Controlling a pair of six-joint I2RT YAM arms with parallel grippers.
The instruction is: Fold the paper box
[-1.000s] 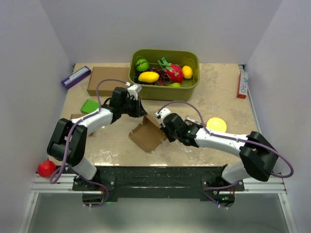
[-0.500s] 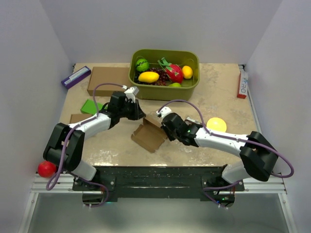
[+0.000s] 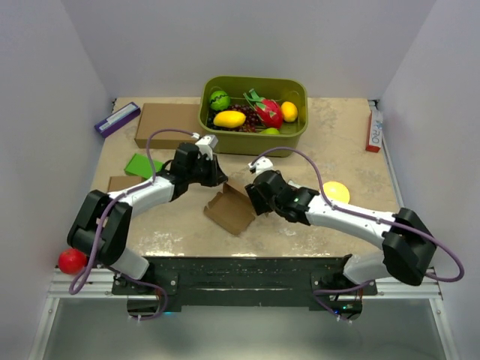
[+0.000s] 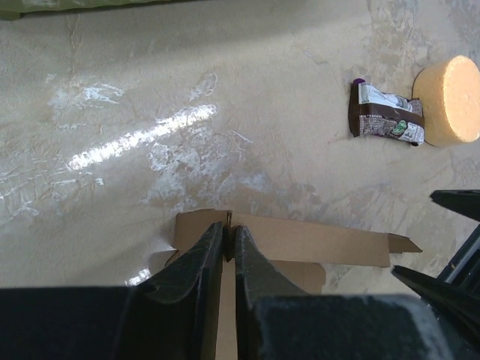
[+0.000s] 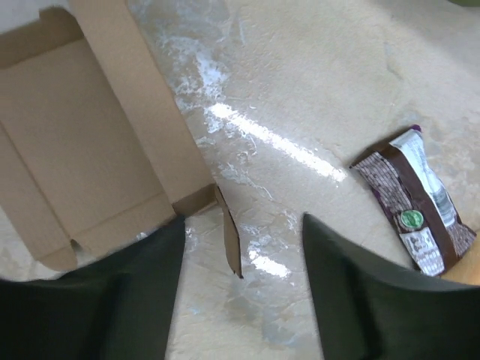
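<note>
The paper box point(image 3: 231, 208) is a half-folded brown cardboard cutout lying at the middle of the table. In the left wrist view my left gripper point(image 4: 229, 237) is shut on an upright wall of the paper box point(image 4: 300, 240), pinching its top edge at a corner. From above, the left gripper point(image 3: 216, 177) sits at the box's far left corner. My right gripper point(image 5: 244, 219) is open, and a small upright tab of the paper box point(image 5: 82, 142) stands free between its fingers. In the top view the right gripper point(image 3: 252, 197) is at the box's right side.
A green bin point(image 3: 251, 142) of toy fruit stands behind. A large brown carton point(image 3: 166, 124), purple box point(image 3: 118, 118), green block point(image 3: 139, 163) and small carton point(image 3: 120, 182) lie left. A yellow disc point(image 3: 335, 193) and a snack packet point(image 5: 416, 202) lie right. A red ball point(image 3: 72, 260) rests off the near-left edge.
My right gripper has opened and let go of the box's tab. The left gripper has kept its pinch, and the box has shifted slightly.
</note>
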